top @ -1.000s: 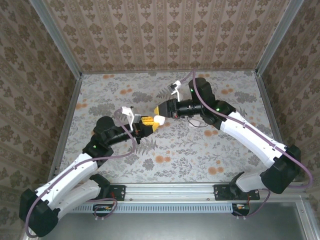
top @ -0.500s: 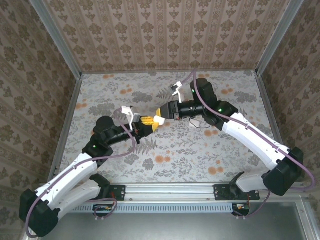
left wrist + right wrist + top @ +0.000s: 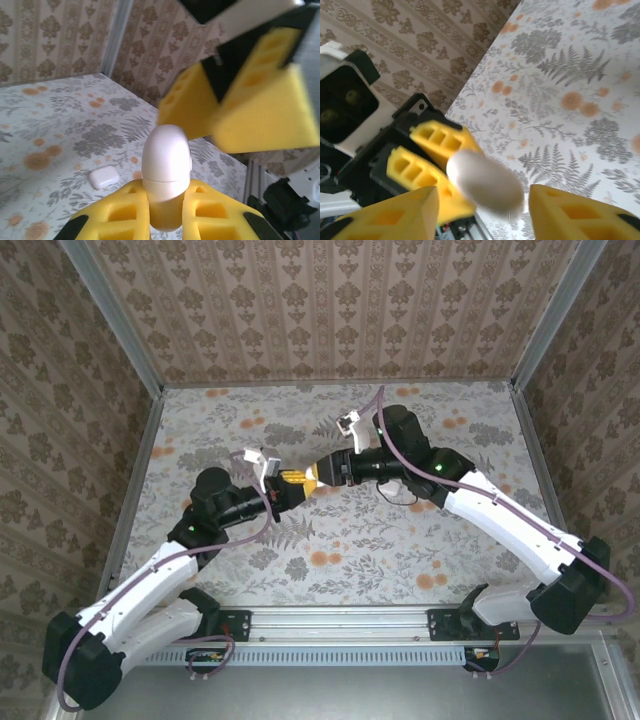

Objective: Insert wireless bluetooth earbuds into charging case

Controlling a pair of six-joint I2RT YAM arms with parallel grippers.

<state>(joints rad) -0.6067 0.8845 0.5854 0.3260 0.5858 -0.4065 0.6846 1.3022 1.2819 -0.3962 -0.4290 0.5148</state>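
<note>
While the charging case [image 3: 166, 162] is pinched by its lower half between the pads of the left gripper [image 3: 291, 480], clear above the table [image 3: 400, 540], its long axis is directed straight at the right gripper [image 3: 484, 196]. The right jaws are parted wider than the case, and nothing is gripped by them. The rounded lid end is placed between their fingertips, lid sideways. The right arm is judged nearer that end. Pad contact there cannot be determined.
</note>
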